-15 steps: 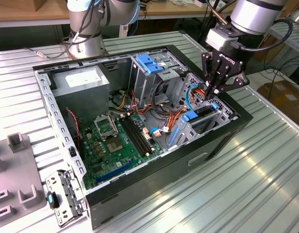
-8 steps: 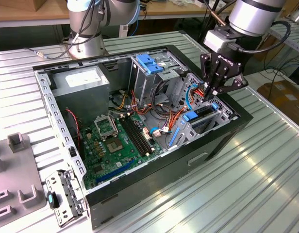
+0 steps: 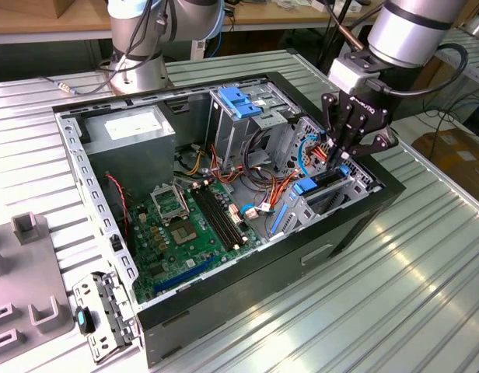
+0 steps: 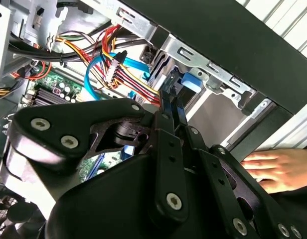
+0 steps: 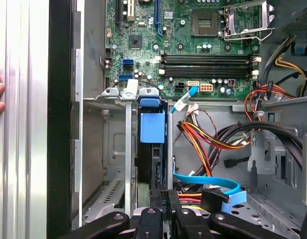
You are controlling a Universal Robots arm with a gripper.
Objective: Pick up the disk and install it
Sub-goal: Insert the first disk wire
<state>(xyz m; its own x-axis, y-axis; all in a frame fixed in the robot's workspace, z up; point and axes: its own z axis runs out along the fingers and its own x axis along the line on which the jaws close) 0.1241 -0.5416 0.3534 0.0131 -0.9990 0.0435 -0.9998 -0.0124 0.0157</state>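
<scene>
Black gripper closest to lens, fingers clamped on black cable plug at end of disk, which stands on edge inside metal drive cage at corner of open computer case. Disk: dark body, bright blue rails, blue end tab facing green motherboard. Case also holds orange, red and yellow wire bundle, flat blue cable, grey power supply. Readable writing: "ROBOTIQ" on gripper. Hand rests beside case.
</scene>
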